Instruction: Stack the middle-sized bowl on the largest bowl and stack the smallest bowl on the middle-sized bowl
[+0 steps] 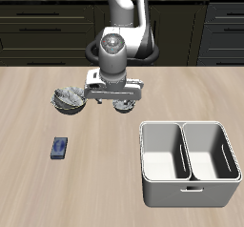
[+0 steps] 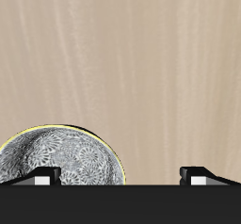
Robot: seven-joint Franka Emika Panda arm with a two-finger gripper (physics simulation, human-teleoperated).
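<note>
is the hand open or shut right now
Open: in the wrist view the hand shows its fingertips spread far apart with bare table and part of a speckled bowl between them; the bowl lies near one fingertip.

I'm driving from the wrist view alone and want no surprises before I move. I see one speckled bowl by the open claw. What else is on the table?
Observer: In the exterior view, a wider speckled bowl sits off to one side of the arm. It is apart from a narrower bowl partly hidden under the claw.
Operator: Anything near the table's front edge?
Observer: A white two-compartment bin, both compartments empty.
Operator: Anything else loose?
Observer: A small blue object lies alone, nearer the front edge than the wider bowl.
</note>
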